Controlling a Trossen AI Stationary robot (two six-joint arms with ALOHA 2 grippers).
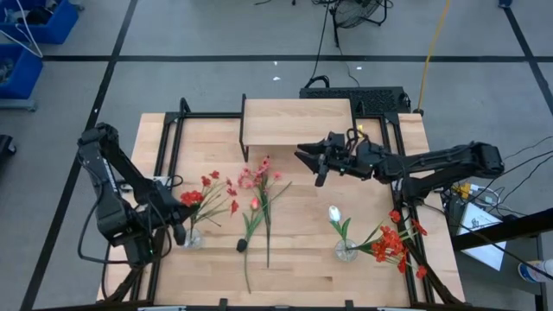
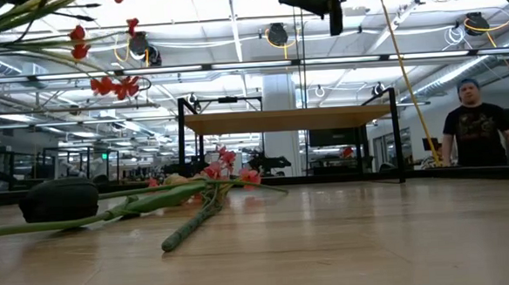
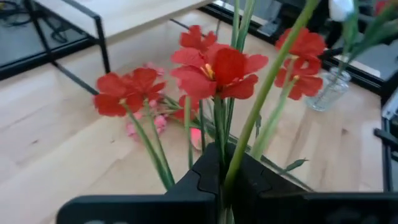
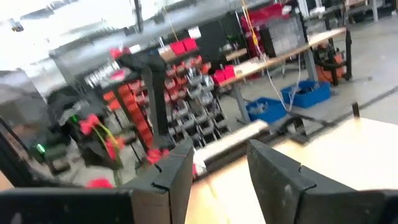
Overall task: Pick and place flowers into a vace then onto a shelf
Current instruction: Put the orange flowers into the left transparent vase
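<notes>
Left claw (image 1: 177, 231), lower left of the high view: pressed together on a bunch of red flowers (image 1: 200, 200), stems pinched just above a small glass vase (image 1: 192, 238) on the surface (image 1: 302, 259). In the left wrist view the green stems (image 3: 233, 155) are seen running up between the dark fingers.

Right claw (image 1: 309, 161), upper centre of the high view, just below the shelf (image 1: 296, 121): fingers spread partway, nothing seen between them in the right wrist view. The arm is stretched almost flat from the right edge, held well above the surface, and shows at the top of the low view.

Loose pink stems (image 1: 259, 194) lie flat mid-surface. A second vase (image 1: 346, 251) at lower right holds a white bud (image 1: 334, 213) and more red blossoms (image 1: 393, 244).

Risks, judged:
- The light vase could be tipped if the pinched bunch is dragged sideways.
- Stems could splay or miss the narrow mouth on release.
- The loose stems could be swept by the right arm if it is lowered.

The left arm is folded, elbow raised, wrist angled down.
</notes>
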